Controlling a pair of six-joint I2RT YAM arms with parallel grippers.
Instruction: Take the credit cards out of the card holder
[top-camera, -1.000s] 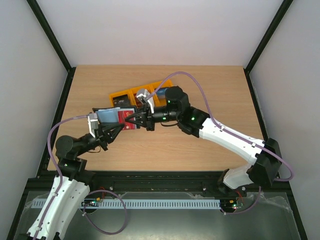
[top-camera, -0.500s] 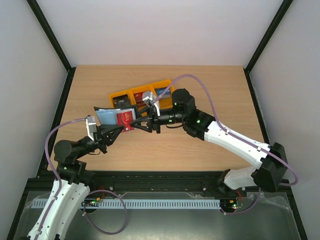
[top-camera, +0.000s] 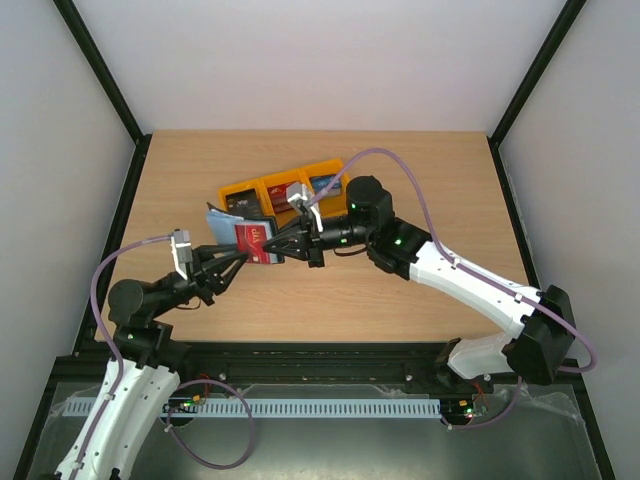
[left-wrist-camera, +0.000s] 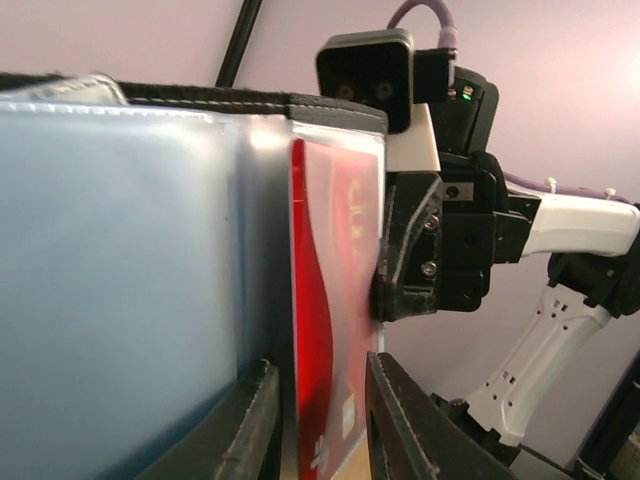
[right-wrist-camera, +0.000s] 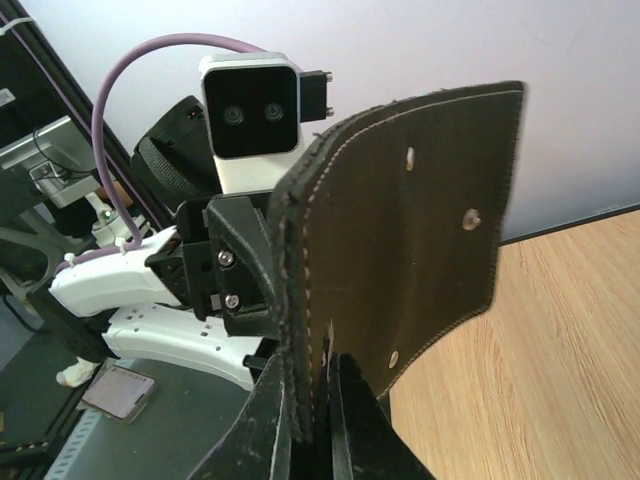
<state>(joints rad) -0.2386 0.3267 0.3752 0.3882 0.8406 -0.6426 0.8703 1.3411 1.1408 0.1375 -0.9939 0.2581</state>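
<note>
both arms were stretched high toward each other, just in front of the yellow bins (top-camera: 262, 183). the right fingers (right-wrist-camera: 275, 430) pinched the edge of the card holder (right-wrist-camera: 400, 230). the left fingers (left-wrist-camera: 250, 430) sat narrowly astride the red card (left-wrist-camera: 330, 300) (grip unclear). the holder hung open, upright, long axis sideways, pockets facing the left arm.

White arm shells (top-camera: 460, 275), black joints (top-camera: 365, 200) and jaws; purple cables (right-wrist-camera: 175, 42); green lights (top-camera: 385, 238).
</note>
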